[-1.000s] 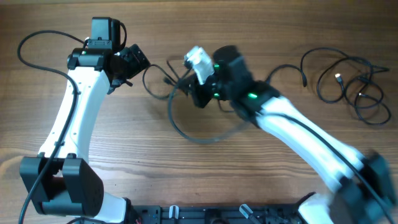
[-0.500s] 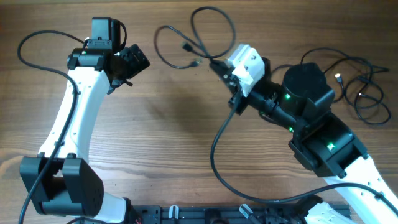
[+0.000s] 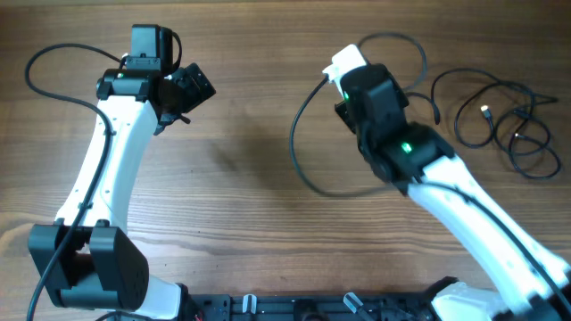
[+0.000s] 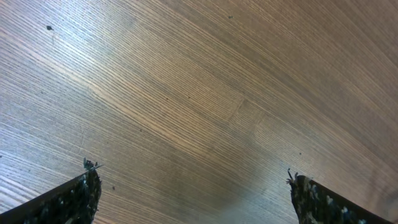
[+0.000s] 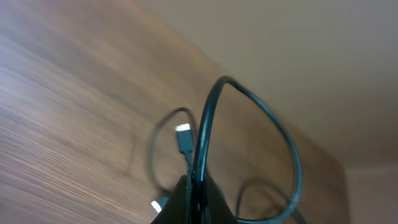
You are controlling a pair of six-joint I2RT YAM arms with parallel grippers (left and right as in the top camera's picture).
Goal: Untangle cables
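Pinching one thin black cable [image 3: 293, 143] tight, the right fingers [image 5: 180, 202] hold its limp, light loop over the bench [image 3: 250, 178], the other cables [image 3: 517, 125] lying heaped at far right, the left fingers [image 4: 74, 199] spread wide and empty; I'd grip near a plug [image 5: 183, 138].

No text, label, brand, number or sign can be read in any of the three views, neither on the arms, nor the cords, nor the wooden surface [image 3: 250, 160].
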